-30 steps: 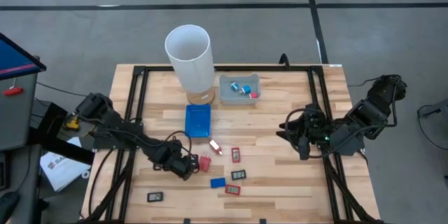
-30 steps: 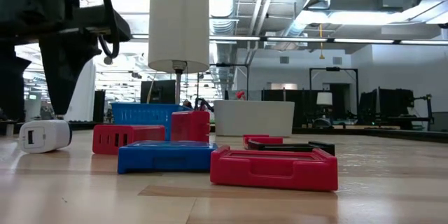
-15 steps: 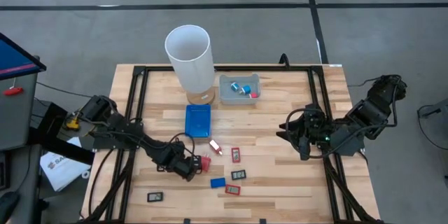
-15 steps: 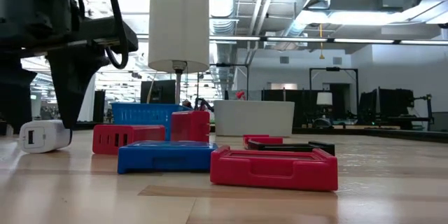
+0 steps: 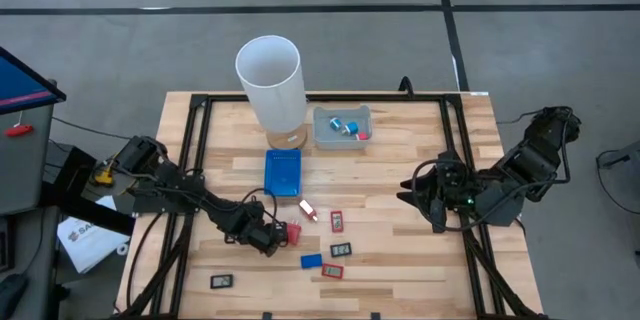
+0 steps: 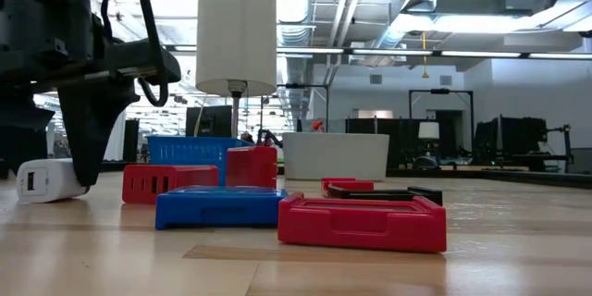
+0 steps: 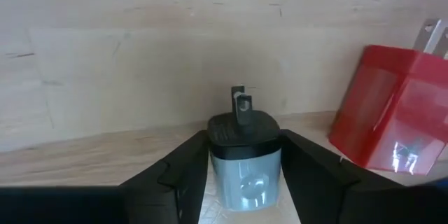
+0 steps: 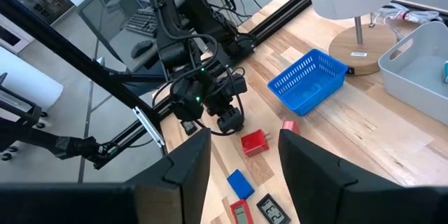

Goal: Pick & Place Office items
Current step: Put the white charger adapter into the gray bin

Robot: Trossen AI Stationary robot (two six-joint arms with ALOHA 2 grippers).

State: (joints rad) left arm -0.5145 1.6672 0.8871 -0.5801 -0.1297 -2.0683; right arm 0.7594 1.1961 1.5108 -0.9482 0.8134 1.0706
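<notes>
High view, layout: wooden table (image 5: 400, 175) with black frame rails; left arm reaches in from the left edge, right arm from the right edge.
Left gripper (image 5: 268, 239): low over the near-left middle of the table, beside the red plug-like block (image 5: 292, 232).
Left gripper, grip: left wrist view shows the two dark fingers (image 7: 182, 175) set either side of a small white adapter with a black end (image 7: 245, 157), close against its sides; cannot tell whether they press on it. Adapter rests on the wood.
Low view, same spot: dark gripper body stands over the white adapter (image 6: 46, 180) at the left, which lies on the table top.
Right gripper (image 5: 432, 200): hangs above the right part of the table, well apart from the items; right wrist view shows its fingers (image 8: 185, 171) parted with nothing between them.
Office items, near centre: blue flat piece (image 5: 311, 260), red framed piece (image 5: 332, 271), dark framed piece (image 5: 341, 250), red small rectangle (image 5: 338, 221), white-and-red bit (image 5: 308, 210), all loose on the wood.
Office items, near left: one black framed piece (image 5: 221, 281) alone by the near edge.
Blue basket (image 5: 283, 172): mid-table, just nearer than the tall white cylinder (image 5: 270, 82).
Grey bin (image 5: 342, 126): far centre, right of the cylinder, with blue and red bits inside.
</notes>
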